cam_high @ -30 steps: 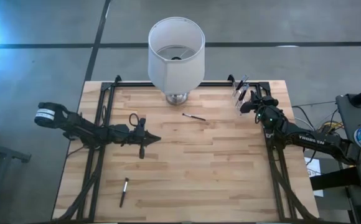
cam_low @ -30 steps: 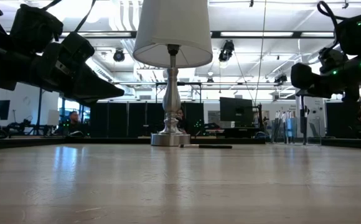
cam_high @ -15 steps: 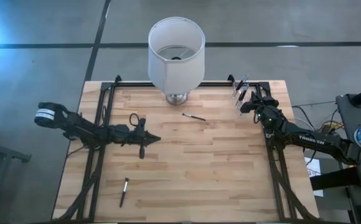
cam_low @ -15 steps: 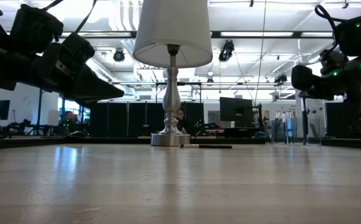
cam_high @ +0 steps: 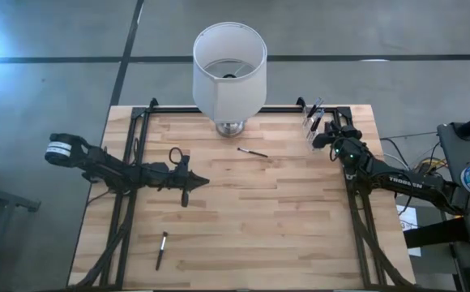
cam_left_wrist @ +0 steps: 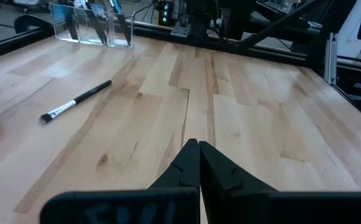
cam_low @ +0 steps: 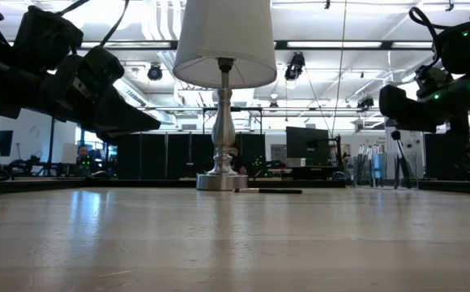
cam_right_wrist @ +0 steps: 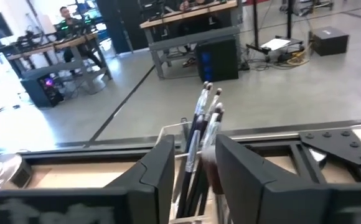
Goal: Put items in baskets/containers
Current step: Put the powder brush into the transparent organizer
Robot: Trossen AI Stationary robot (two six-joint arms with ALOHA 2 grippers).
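Observation:
A small clear cup (cam_high: 310,128) stands at the table's far right corner with several thin brushes (cam_right_wrist: 204,118) upright in it. My right gripper (cam_right_wrist: 193,142) hovers just above the cup, open, with one finger on either side of the brush tops. One loose brush (cam_high: 253,152) lies flat near the lamp base. Another brush (cam_high: 161,250) lies near the table's front left. My left gripper (cam_high: 204,182) is shut and holds nothing, hovering over the table's left middle with its fingers toward the right edge.
A big white lampshade (cam_high: 229,69) on a metal base (cam_low: 222,180) stands at the far middle edge. Black frame rails (cam_high: 130,203) run along the table's left, right and far sides. Bare wood lies between the two arms. People sit at desks in the room behind.
My right gripper has let go of a brush. In the low view that brush hung straight down from the gripper. It now stands lower in the cup, leaning, with its top clear below the fingers. The arm itself has hardly moved.

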